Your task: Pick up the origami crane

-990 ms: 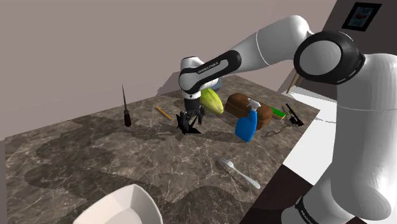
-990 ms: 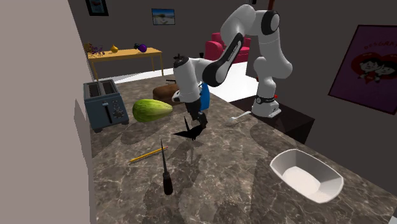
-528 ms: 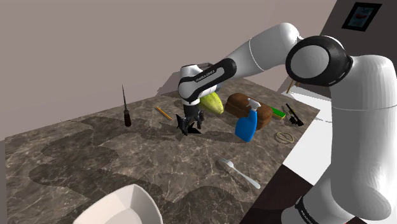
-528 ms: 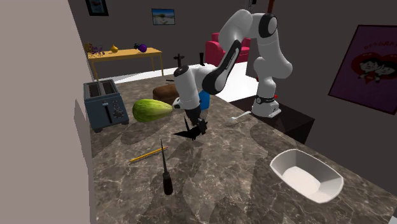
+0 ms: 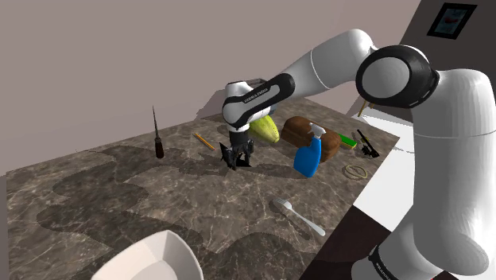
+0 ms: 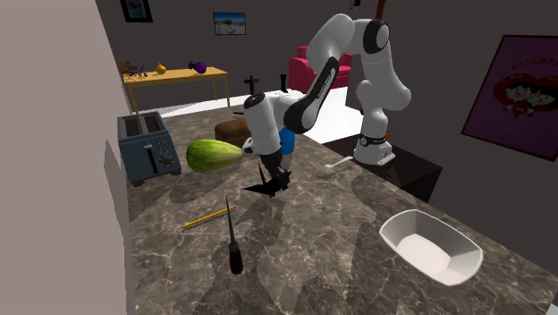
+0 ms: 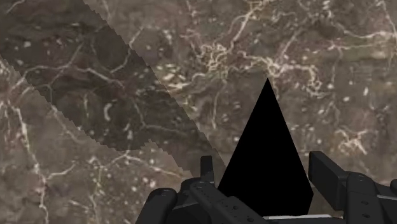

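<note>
- The hand (image 5: 238, 157) is down at the dark marble tabletop (image 5: 119, 191), closed partway.
- Its fingers (image 7: 327, 172) clasp the black crane (image 7: 267, 146) by an upright pointed fold.
- The crane (image 6: 259, 189) sits on the tabletop near a green fruit (image 6: 213, 154).
- A pencil (image 6: 207, 216) lies well apart from it.
- A blue spray bottle (image 5: 308, 155) stands near the hand.

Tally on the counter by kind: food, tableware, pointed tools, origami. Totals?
Food: 2, green fruit, bread loaf
Tableware: 2, white bowl, grey utensil
Pointed tools: 2, awl, yellow pencil
Origami: 1, black crane
Total: 7
</note>
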